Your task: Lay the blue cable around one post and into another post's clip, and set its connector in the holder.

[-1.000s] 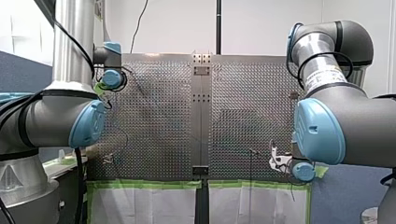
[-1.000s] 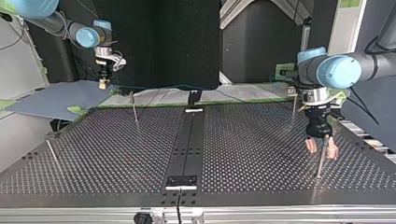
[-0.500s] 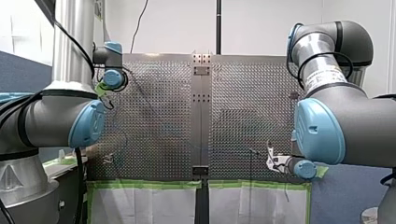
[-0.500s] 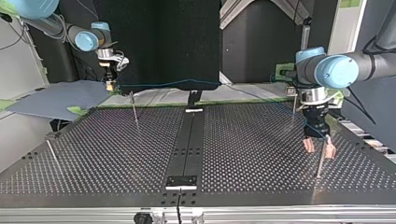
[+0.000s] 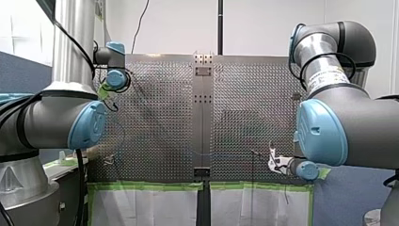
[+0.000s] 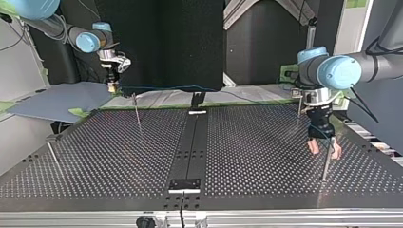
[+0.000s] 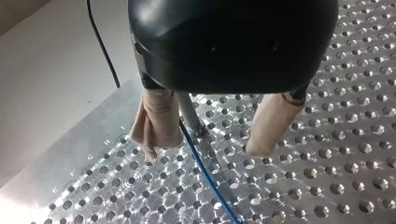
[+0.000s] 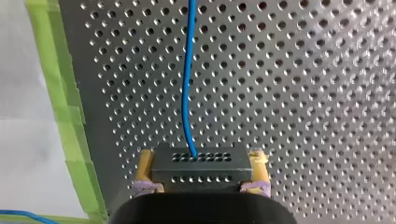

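My right gripper (image 8: 201, 157) has its yellow pads shut on the black connector block (image 8: 200, 169). The blue cable (image 8: 187, 79) leaves the block and runs ahead over the perforated plate. In the top view this gripper (image 6: 112, 87) hangs at the far left, and the cable (image 6: 190, 88) stretches from it across the table's far edge. My left gripper (image 6: 324, 150) stands open with its beige pads either side of a thin post (image 6: 326, 164). The left wrist view shows that post (image 7: 189, 112) close to one finger (image 7: 156, 123), with the cable (image 7: 205, 172) passing its foot.
More thin posts stand on the plate at the top view's left (image 6: 137, 111), far left (image 6: 51, 154) and far right (image 6: 299, 107). A dark centre rail carries a black bracket (image 6: 185, 184) near the front edge. Green tape (image 8: 65, 116) lines the plate's edge.
My right gripper has shifted a little toward the top view's right and turned, the cable still slack. My left gripper has crept slightly farther back along its post, still open.
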You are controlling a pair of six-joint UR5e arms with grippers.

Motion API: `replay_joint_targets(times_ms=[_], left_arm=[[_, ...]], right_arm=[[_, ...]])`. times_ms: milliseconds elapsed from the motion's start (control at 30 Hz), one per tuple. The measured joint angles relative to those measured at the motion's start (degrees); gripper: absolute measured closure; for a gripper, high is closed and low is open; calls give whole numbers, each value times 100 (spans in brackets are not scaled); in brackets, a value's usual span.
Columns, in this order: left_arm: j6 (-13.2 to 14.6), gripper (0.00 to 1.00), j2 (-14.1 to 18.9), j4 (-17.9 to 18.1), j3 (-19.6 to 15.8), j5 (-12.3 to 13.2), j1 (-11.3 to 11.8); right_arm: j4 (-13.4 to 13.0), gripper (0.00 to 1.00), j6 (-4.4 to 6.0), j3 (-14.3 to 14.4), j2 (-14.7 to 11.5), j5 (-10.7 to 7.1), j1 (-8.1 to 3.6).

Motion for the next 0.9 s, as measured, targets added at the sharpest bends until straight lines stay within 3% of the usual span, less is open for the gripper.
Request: replay_joint_targets(times_ms=[100,267,500,667,767,900], left_arm=[[-3,0,0,1,-1,-6,-16],[-5,0,-1,5,-2,-8,-28],[-5,0,-2,12,-1,-9,-33],[-5,0,-1,16,-1,-9,-37],[-5,0,-2,17,0,-9,-37],[-1,0,-1,17,0,-9,-44]], right_arm=[[-17,98,154,-9,0,30,-25],[-2,98,315,-62,0,96,-95],[52,98,700,-152,6,436,-390],[204,98,988,-177,10,550,-643],[324,98,1053,-179,16,565,-793],[356,98,1119,-179,27,581,-868]])
